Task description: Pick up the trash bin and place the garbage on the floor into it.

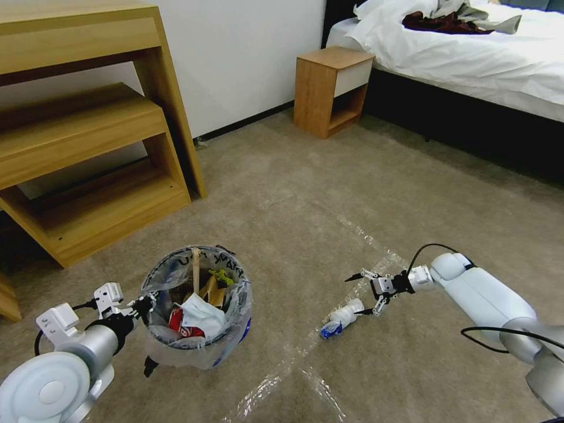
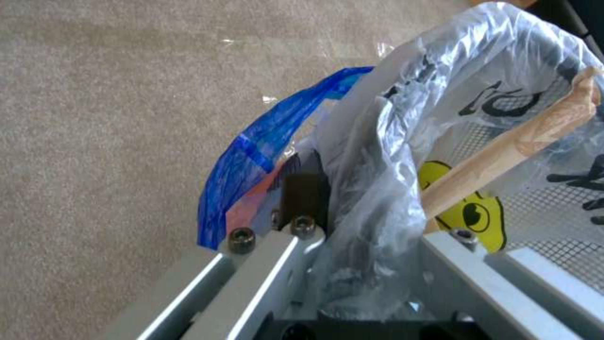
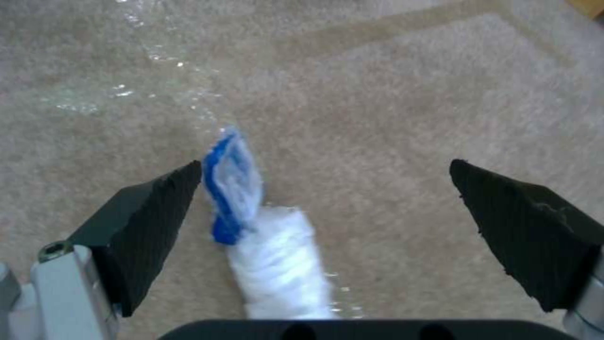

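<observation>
the left pincer [image 1: 143,305] is clenched on the rim of the trash bin [image 1: 197,346], at the side nearest the robot's left arm. in the left wrist view its fingers [image 2: 302,198] pinch the bin wall together with the clear plastic bag [image 2: 377,189] that lines it, one finger outside against the blue-and-red wall, the other hidden under the crumpled plastic. the bin is upright, low in the head view on the left. whether its base touches the floor [image 1: 305,194] or hangs just above it i cannot tell. inside it lie a light-blue mask [image 1: 202,314], a crushed red can [image 1: 179,323], brown paper and a yellow scrap, and a wooden stick [image 1: 195,270] stands leaning against the rim.

the right pincer [image 1: 363,294] is released, its jaws spread wide, low over the carpet to the right of the bin. just ahead of its fingertips the white-blue bottle [image 1: 342,319] lies on its side on the floor, beside a strip of shiny clear tape [image 1: 376,247]. in the right wrist view the bottle [image 3: 264,241] sits between the two black pads [image 3: 148,226], nearer the one on the left of that picture, its blue end close to the pad's tip; whether they touch i cannot tell.

a wooden shelf unit [image 1: 88,135] stands behind the bin against the wall, and a small nightstand [image 1: 332,88] stands beside the bed [image 1: 470,53] further back.
</observation>
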Controlling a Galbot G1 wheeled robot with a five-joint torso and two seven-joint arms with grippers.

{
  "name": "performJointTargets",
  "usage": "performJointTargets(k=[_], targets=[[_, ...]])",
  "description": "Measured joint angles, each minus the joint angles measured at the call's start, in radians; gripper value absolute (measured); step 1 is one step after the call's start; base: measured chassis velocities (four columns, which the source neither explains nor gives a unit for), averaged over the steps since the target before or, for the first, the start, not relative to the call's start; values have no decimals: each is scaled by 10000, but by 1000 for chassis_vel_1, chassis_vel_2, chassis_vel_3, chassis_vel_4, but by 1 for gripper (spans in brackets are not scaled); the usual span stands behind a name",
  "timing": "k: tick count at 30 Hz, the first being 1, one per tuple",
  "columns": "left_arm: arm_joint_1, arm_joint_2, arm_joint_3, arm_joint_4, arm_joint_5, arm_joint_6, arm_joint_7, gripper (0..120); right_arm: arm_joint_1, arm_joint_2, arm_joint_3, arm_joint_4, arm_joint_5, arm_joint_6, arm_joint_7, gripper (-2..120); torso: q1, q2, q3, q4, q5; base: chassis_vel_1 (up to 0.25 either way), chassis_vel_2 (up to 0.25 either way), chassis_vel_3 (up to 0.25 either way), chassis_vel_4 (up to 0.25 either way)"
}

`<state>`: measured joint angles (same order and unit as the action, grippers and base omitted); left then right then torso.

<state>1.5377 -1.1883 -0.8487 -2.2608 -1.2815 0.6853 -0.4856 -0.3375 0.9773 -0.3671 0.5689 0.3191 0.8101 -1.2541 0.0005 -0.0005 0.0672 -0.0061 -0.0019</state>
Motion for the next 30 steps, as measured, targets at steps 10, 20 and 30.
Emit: performJointTargets(k=[10,20,30], targets=[[-61,173,136,199,4,-5,0,0,-811,204,510,-343,-146,-38,480,100,0,0,0,0,-1,0,0,0,0],[-130,307,301,276,20,-5,7,0,-1902,221,1703,-641,36,-660,1499,100,0,0,0,-3,1,0,0,0,0],[-156,385,443,270,38,-6,68,0,-2146,154,2311,-767,530,-1000,1872,100,-1,0,0,-2,-1,0,0,0,0]])
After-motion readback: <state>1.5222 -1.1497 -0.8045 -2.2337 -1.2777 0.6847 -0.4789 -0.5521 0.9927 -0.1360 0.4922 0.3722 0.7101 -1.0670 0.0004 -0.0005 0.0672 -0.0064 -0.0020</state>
